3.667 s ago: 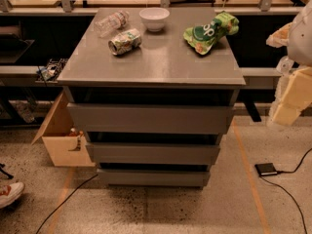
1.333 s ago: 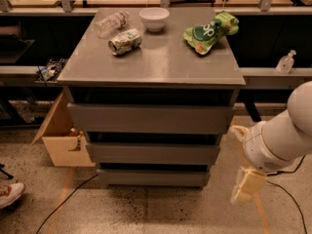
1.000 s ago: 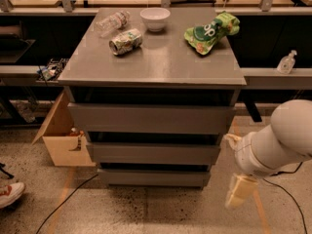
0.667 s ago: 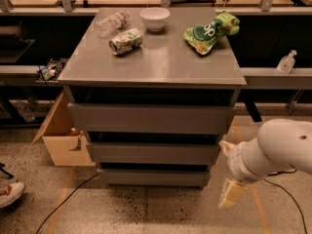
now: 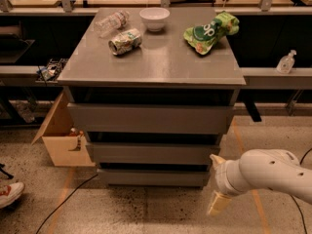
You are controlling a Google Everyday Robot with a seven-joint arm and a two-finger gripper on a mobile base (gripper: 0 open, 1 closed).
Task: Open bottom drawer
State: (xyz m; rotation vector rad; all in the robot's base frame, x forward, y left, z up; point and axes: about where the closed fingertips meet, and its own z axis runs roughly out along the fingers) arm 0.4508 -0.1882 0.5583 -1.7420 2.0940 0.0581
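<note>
The grey cabinet [image 5: 151, 62] has three handle-less drawer fronts. The bottom drawer [image 5: 153, 177] is the slimmest one, just above the floor, and it sits flush and closed. My gripper [image 5: 212, 184] is low at the cabinet's right front corner, right next to the bottom drawer's right end. Its two cream fingers [image 5: 218, 204] are spread apart and hold nothing. The white arm [image 5: 268, 172] reaches in from the lower right.
On the cabinet top lie a white bowl [image 5: 154, 18], a can [image 5: 125, 41], a plastic bottle [image 5: 112, 22] and a green bag [image 5: 210, 31]. A cardboard box [image 5: 62, 140] stands left of the cabinet. A cable [image 5: 63, 204] and a shoe [image 5: 9, 194] lie on the floor.
The arm has come down from the upper right and moved left, bringing the gripper to the right end of the bottom drawer. The drawers have not moved.
</note>
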